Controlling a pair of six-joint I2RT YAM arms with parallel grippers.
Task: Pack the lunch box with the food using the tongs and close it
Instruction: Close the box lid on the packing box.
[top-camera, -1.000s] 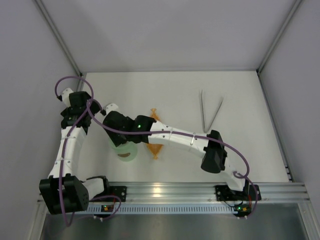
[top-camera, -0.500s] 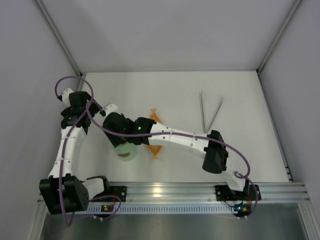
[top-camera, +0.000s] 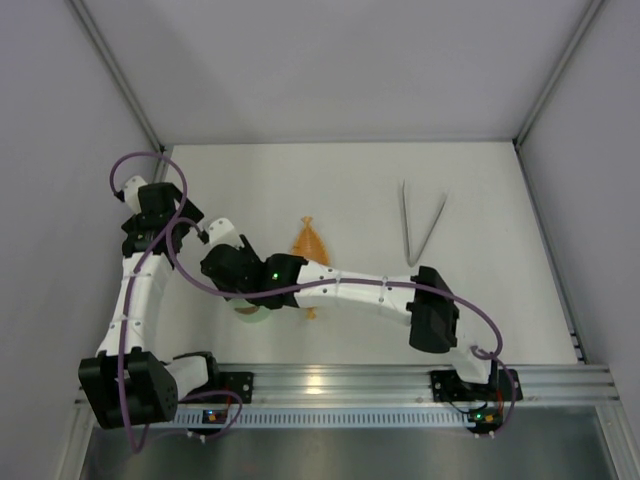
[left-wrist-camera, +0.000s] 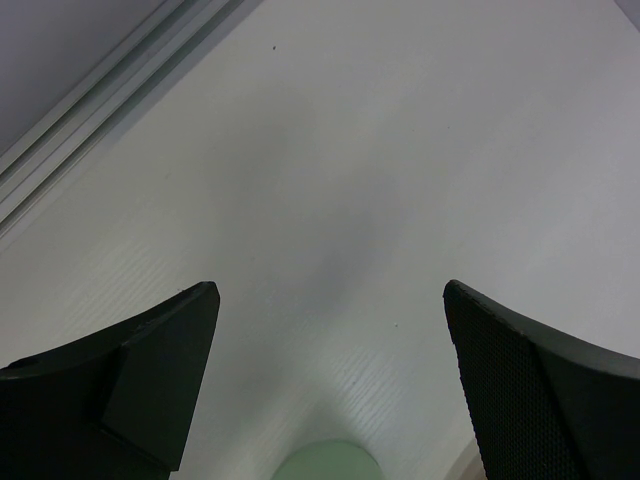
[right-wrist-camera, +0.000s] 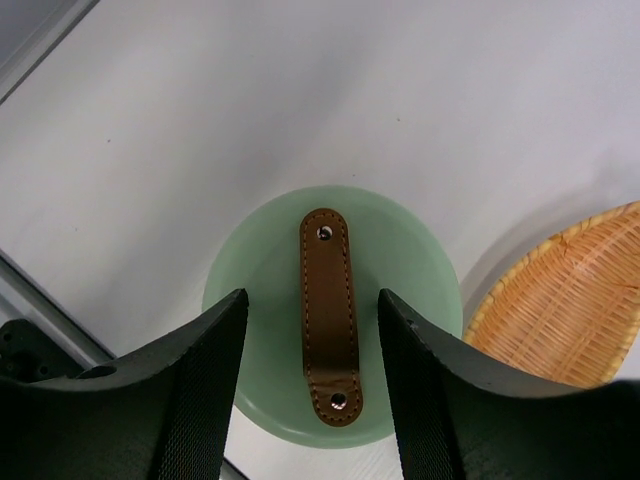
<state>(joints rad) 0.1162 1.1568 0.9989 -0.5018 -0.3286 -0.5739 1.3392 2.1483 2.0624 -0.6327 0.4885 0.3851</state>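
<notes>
Pale green round lid (right-wrist-camera: 392, 245), stitched brown handle (right-wrist-camera: 330, 315), probably leather

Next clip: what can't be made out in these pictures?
Food: seen in no view; whether it is packed is hidden by the lid, right wrist view.
Lunch box: top view, mostly under the right arm.
Dish: right wrist view, cut off by the right edge; top view, partly under the arm.
</notes>
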